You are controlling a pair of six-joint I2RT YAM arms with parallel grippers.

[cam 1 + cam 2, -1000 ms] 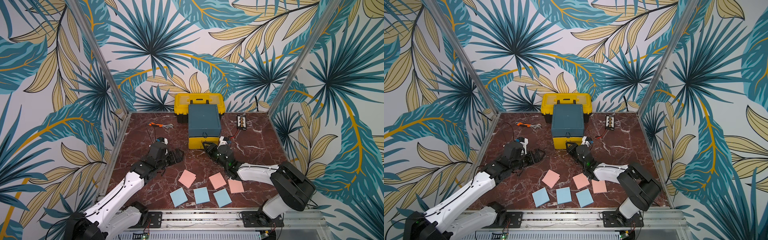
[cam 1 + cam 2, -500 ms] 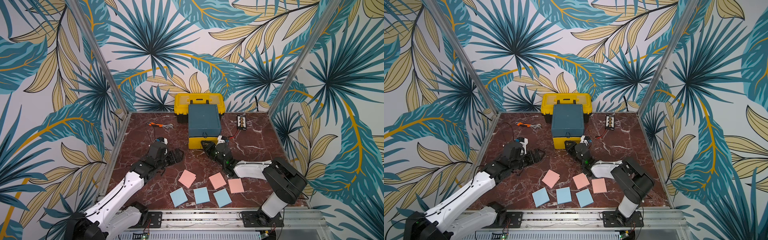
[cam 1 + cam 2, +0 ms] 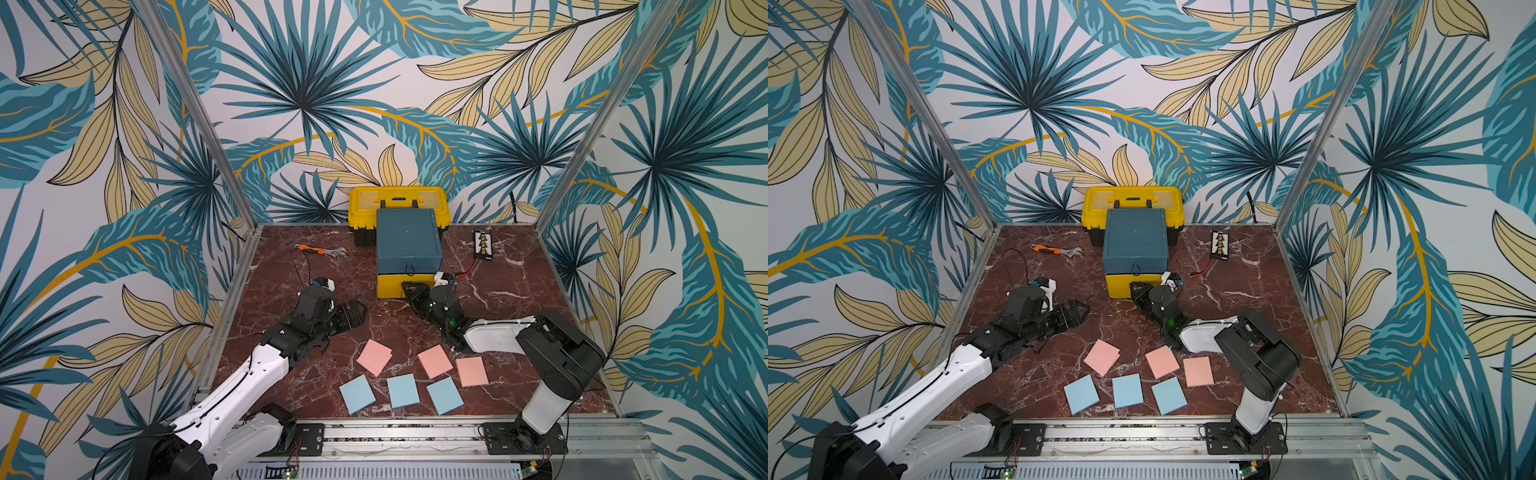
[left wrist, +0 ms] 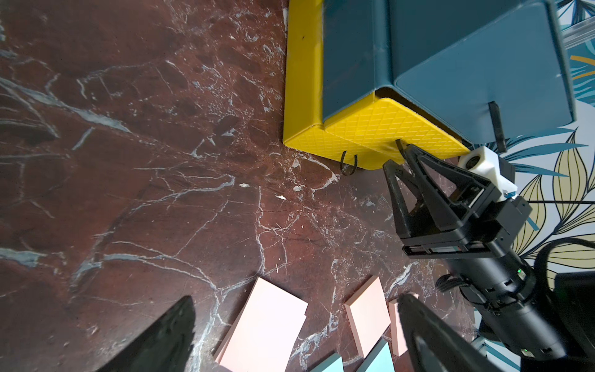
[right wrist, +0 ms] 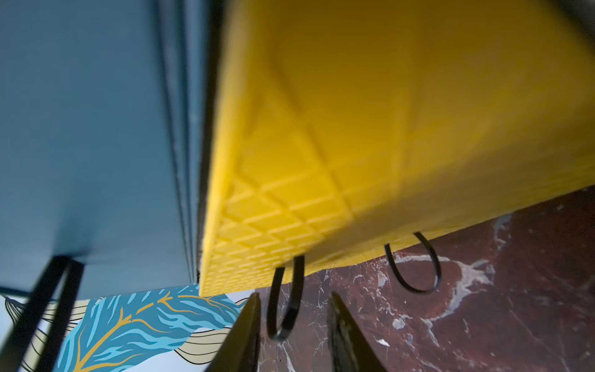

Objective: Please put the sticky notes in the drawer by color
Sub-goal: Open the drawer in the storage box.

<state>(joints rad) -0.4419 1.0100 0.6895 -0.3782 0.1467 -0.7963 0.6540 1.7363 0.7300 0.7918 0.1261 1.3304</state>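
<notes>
The drawer (image 3: 408,241) is a small chest with a teal top and yellow lower fronts (image 3: 390,286), at the back middle in both top views. My right gripper (image 3: 409,289) is at its yellow front. In the right wrist view the fingers (image 5: 248,335) stand apart on either side of a black cord loop (image 5: 285,309), with gaps showing. A second loop (image 5: 412,267) hangs beside it. The sticky notes lie near the front edge: three pink (image 3: 375,356) (image 3: 434,360) (image 3: 471,371) and three blue (image 3: 357,393) (image 3: 403,390) (image 3: 444,395). My left gripper (image 3: 353,313) is open and empty, left of the drawer.
A yellow toolbox (image 3: 397,201) stands behind the drawer against the back wall. A wrench with an orange handle (image 3: 320,250) lies at the back left. A black connector board (image 3: 483,244) with red and black wires lies at the back right.
My right gripper has shifted slightly at the drawer's yellow front, its elbow swinging up and back, and its jaws have narrowed slightly. The left arm has stayed still.
</notes>
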